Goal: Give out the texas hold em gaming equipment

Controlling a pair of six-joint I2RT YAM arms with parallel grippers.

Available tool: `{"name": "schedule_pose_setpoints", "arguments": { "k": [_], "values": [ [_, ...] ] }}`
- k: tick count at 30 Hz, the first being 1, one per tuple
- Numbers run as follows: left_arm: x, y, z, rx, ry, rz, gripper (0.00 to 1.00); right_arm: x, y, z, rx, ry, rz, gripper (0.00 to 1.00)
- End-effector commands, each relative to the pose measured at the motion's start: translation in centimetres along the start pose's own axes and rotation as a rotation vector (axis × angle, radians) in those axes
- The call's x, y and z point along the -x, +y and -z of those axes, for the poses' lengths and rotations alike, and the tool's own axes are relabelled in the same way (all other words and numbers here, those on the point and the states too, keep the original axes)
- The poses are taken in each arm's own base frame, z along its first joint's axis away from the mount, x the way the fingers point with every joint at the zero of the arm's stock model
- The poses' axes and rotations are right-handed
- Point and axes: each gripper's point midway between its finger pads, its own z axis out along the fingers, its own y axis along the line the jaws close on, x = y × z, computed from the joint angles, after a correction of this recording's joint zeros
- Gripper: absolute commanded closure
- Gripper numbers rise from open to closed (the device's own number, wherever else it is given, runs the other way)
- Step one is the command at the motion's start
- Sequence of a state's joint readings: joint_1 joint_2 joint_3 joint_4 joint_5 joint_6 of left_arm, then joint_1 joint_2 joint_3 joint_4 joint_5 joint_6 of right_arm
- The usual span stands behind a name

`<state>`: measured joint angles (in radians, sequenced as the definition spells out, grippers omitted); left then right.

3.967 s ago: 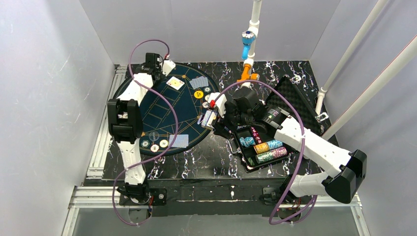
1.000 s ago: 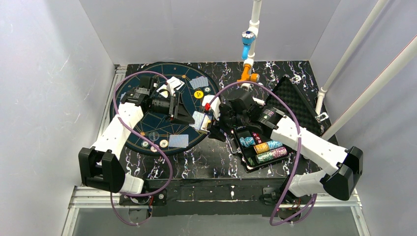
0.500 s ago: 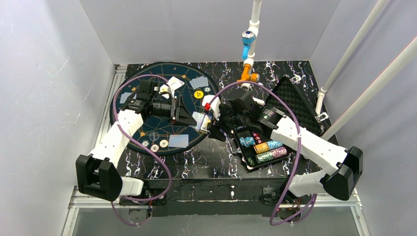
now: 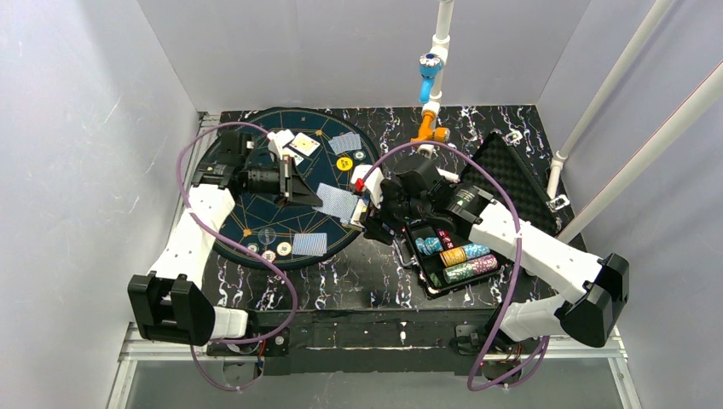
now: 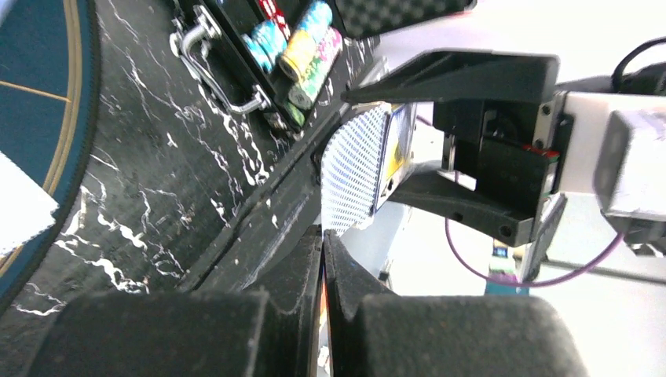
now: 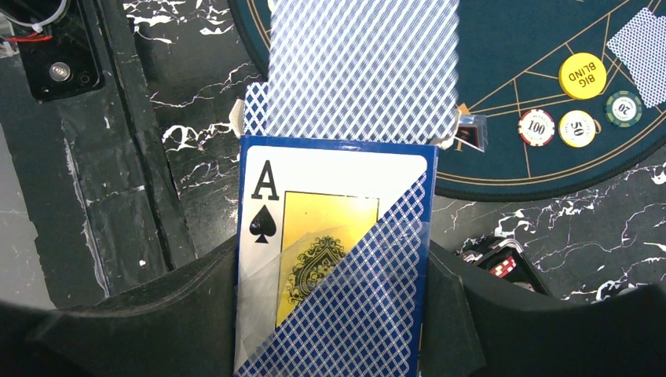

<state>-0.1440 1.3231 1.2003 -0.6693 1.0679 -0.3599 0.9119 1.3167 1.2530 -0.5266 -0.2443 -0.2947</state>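
My right gripper (image 6: 334, 308) is shut on a card box (image 6: 330, 259) printed with an ace of spades, held over the mat's right edge (image 4: 364, 213). A playing card (image 6: 361, 71) with a blue patterned back sticks far out of the box's top. My left gripper (image 4: 316, 199) is shut on that card's (image 4: 338, 203) far edge; in the left wrist view the jaws (image 5: 323, 236) pinch the card (image 5: 353, 177) edge-on. More cards (image 4: 309, 244) and chips (image 4: 284, 249) lie on the round blue mat (image 4: 256, 217), including a yellow big-blind chip (image 6: 583, 75).
An open black case (image 4: 426, 281) right of the mat holds rows of chips (image 4: 465, 254), its foam lid (image 4: 511, 175) tilted back. A face-up card (image 4: 303, 145) and a face-down card (image 4: 344, 142) lie at the mat's far side. A white pipe with an orange fitting (image 4: 429, 128) stands behind.
My left gripper has shut on the card and drawn back to the left, sliding the card out of the box. The right arm has held still.
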Motion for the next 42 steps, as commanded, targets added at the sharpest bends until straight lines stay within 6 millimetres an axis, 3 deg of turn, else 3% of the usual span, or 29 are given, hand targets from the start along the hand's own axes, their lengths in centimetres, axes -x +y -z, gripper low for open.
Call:
{"name": "schedule_pose_setpoints", "arguments": {
  "k": [1, 5, 9, 13, 15, 18, 21, 24, 25, 27, 35, 42],
  "values": [
    [1.7, 0.2, 2.6, 0.071, -0.051, -0.06, 1.0, 2.8, -0.3, 1.0, -0.024, -0.096, 0.039, 0.99],
    [3.3, 4.3, 4.8, 0.273, -0.04, -0.134, 1.0, 2.7, -0.4, 1.2, -0.032, -0.095, 0.04, 0.99],
    [4.6, 9.7, 6.5, 0.521, 0.049, -0.23, 1.0, 2.8, -0.5, 1.1, -0.034, -0.098, 0.042, 0.99],
    [7.2, 15.5, 9.4, 0.813, 0.12, -0.342, 1.0, 2.8, -0.6, 1.2, -0.039, -0.096, 0.042, 0.99],
    [9.7, 17.8, 11.3, 0.965, 0.116, -0.427, 1.0, 2.7, -0.5, 1.2, -0.038, -0.093, 0.042, 0.99],
    [15.9, 22.7, 14.7, 1.261, 0.114, -0.626, 1.0, 2.6, -0.5, 1.1, -0.038, -0.091, 0.042, 0.99],
    [19.5, 25.6, 16.0, 1.413, 0.117, -0.769, 1.0, 2.5, -0.6, 1.1, -0.039, -0.086, 0.044, 0.99],
    [21.4, 28.0, 15.9, 1.473, 0.125, -0.843, 1.0, 2.4, -0.6, 0.9, -0.036, -0.079, 0.044, 0.99],
    [22.3, 29.5, 15.2, 1.523, 0.145, -0.891, 1.0, 2.3, -0.6, 0.8, -0.035, -0.078, 0.042, 0.99],
    [22.4, 31.4, 12.9, 1.502, 0.191, -0.925, 1.0, 2.2, -0.6, 0.8, -0.036, -0.071, 0.043, 0.99],
    [19.5, 32.6, 7.6, 1.379, 0.27, -0.88, 1.0, 2.2, -0.7, 0.9, -0.041, -0.069, 0.054, 0.99],
    [17.1, 32.6, 4.5, 1.286, 0.351, -0.825, 1.0, 1.9, -0.7, 1.1, -0.047, -0.063, 0.056, 0.99]
  ]
}}
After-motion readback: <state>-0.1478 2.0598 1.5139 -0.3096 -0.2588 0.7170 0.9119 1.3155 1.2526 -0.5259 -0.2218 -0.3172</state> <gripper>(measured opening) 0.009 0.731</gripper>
